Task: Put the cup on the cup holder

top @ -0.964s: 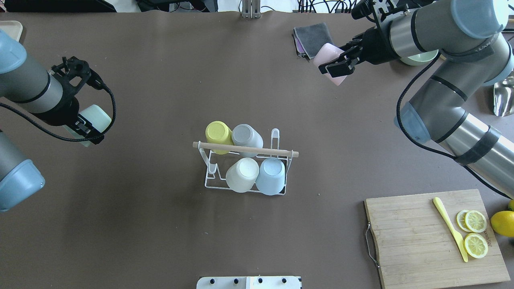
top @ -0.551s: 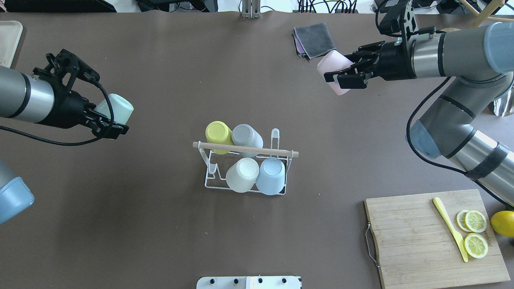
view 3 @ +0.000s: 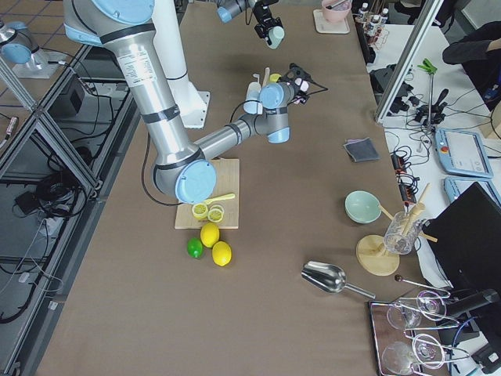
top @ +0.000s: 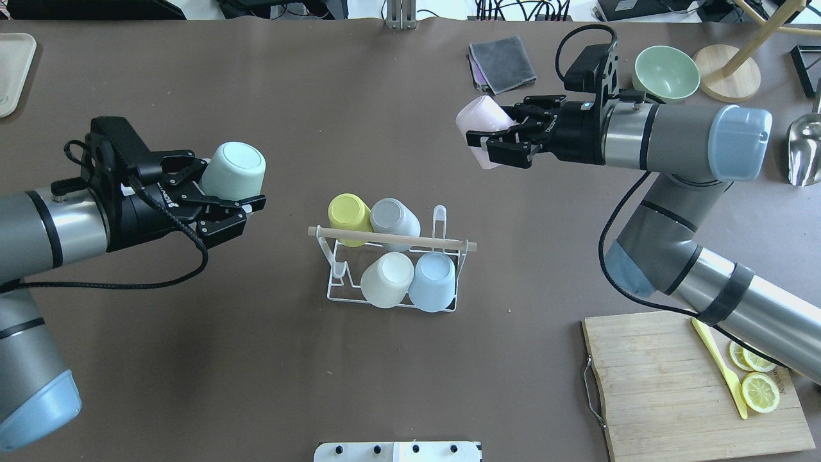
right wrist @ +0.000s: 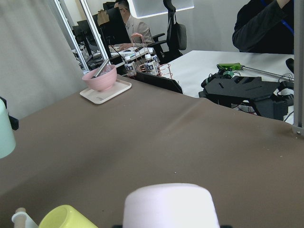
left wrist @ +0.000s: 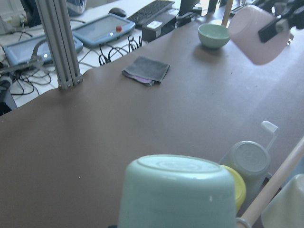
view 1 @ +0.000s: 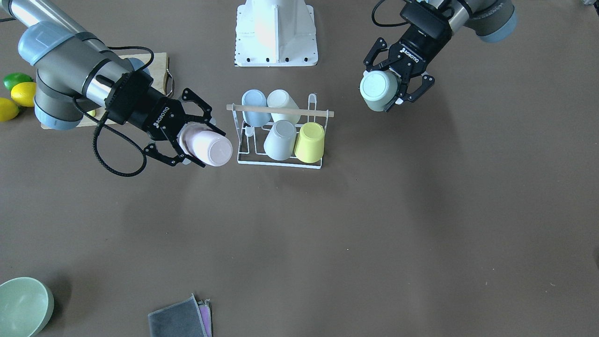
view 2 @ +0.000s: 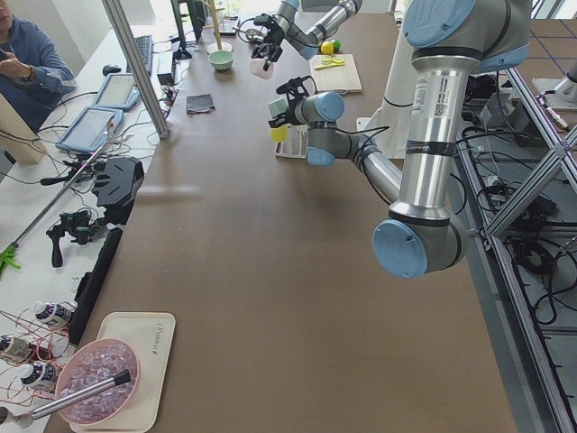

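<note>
Front-facing: the cup holder point(view 1: 304, 112) stood mid-tabletop, bearing an upturned yellow cup point(view 1: 310, 142), grey cup point(view 1: 280, 140), cream cup point(view 1: 282, 100) and blue cup point(view 1: 254, 104).
Overhead: the left jaws clamped a mint cup point(top: 234, 170) aloft toward the left edge. The right jaws gripped a pink cup point(top: 478, 119) aloft toward the far edge. Both were off the cup holder.
Left wrist: the mint cup's base filled the bottom.
Right wrist: the pink cup's base sat at the bottom.

A robotics lab is shown: a long table point(top: 385, 96) covered in brown paper is flanked by aluminium posts point(left wrist: 59, 45), tablets point(view 2: 115, 90), a keyboard point(left wrist: 145, 10) and coiled cables point(left wrist: 118, 47), with a person point(view 2: 32, 59) seated alongside.
</note>
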`<state>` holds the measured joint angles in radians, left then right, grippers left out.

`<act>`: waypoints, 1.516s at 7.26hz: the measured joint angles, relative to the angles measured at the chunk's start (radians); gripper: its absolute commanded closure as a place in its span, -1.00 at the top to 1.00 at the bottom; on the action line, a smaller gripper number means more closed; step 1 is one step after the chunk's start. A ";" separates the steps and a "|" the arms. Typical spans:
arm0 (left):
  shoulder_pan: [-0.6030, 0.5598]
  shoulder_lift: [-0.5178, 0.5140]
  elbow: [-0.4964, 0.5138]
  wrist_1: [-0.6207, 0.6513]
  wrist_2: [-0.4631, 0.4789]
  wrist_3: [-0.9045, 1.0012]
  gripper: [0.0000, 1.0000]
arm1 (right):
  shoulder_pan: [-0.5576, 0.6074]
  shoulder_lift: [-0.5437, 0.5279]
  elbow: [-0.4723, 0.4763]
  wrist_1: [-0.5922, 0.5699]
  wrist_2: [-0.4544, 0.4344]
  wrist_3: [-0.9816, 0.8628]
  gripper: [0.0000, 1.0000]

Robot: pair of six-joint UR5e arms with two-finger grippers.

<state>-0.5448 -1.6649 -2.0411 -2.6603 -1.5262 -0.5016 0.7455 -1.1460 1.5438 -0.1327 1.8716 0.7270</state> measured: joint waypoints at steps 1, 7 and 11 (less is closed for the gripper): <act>0.090 0.016 0.010 -0.090 0.132 0.004 -0.43 | -0.027 0.008 -0.009 0.054 -0.046 0.024 -1.00; 0.484 -0.066 0.123 -0.253 0.771 0.045 -0.39 | -0.123 0.058 -0.173 0.427 -0.141 0.086 -1.00; 0.489 -0.181 0.234 -0.302 0.868 0.043 -0.40 | -0.131 0.081 -0.236 0.470 -0.054 0.066 -1.00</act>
<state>-0.0553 -1.8457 -1.8070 -2.9624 -0.6581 -0.4589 0.6147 -1.0652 1.3082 0.3368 1.8173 0.7927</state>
